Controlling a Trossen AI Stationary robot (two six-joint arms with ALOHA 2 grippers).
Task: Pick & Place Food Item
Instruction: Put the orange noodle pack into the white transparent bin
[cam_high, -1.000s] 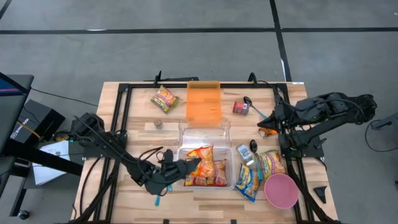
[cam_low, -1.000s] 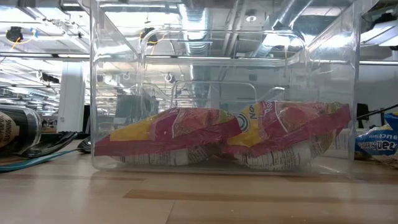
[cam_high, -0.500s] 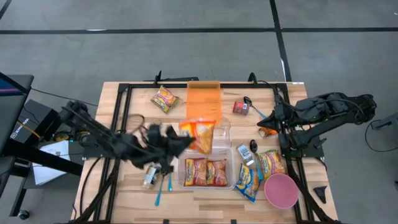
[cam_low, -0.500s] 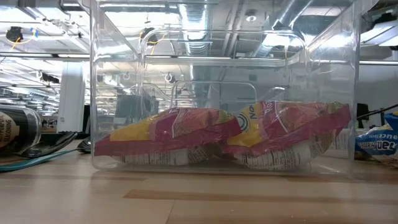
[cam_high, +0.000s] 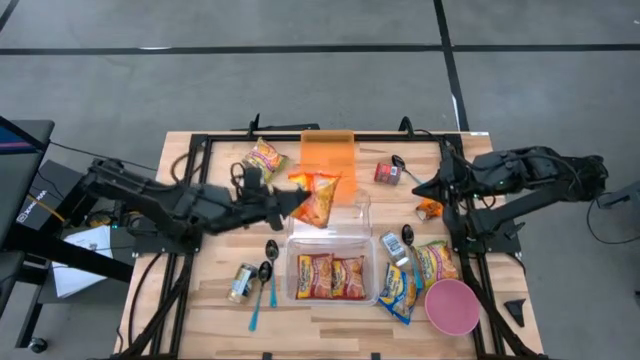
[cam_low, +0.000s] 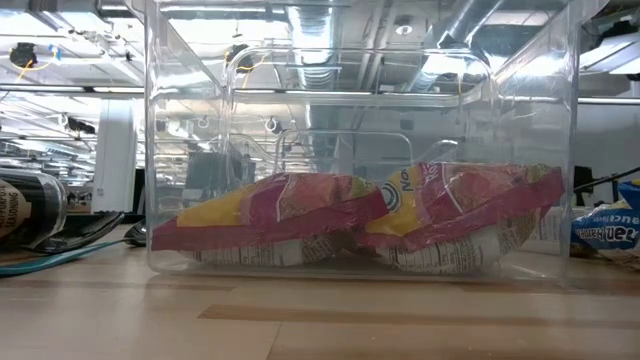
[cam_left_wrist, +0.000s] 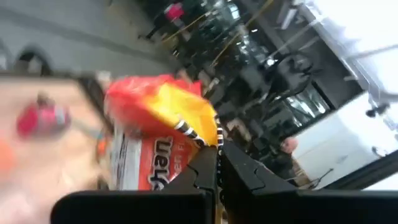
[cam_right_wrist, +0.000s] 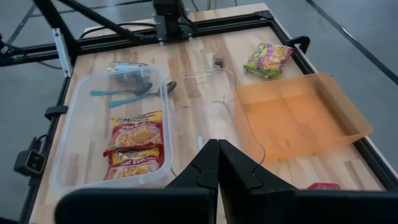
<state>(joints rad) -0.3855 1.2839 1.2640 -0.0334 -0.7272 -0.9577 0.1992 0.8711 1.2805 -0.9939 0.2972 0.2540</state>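
- Two grippers, both clenched: left gripper (cam_high: 293, 199) at centre frame, pinching a red-and-yellow snack bag (cam_high: 318, 198) aloft over the edge of the orange tray (cam_high: 328, 160); right gripper (cam_high: 420, 189) at right of centre, empty, parked.
- Clear bin (cam_high: 296, 285) at lower centre: two noodle packets (cam_high: 331, 275) side by side inside.
- Orange tray at upper centre: bare apart from the overhanging bag.
- Around: green packet (cam_high: 265, 158) upper left, red can (cam_high: 387, 172) upper right, pink bowl (cam_high: 452, 306) lower right, spoons (cam_high: 269, 260) and a jar (cam_high: 240, 283) lower left.
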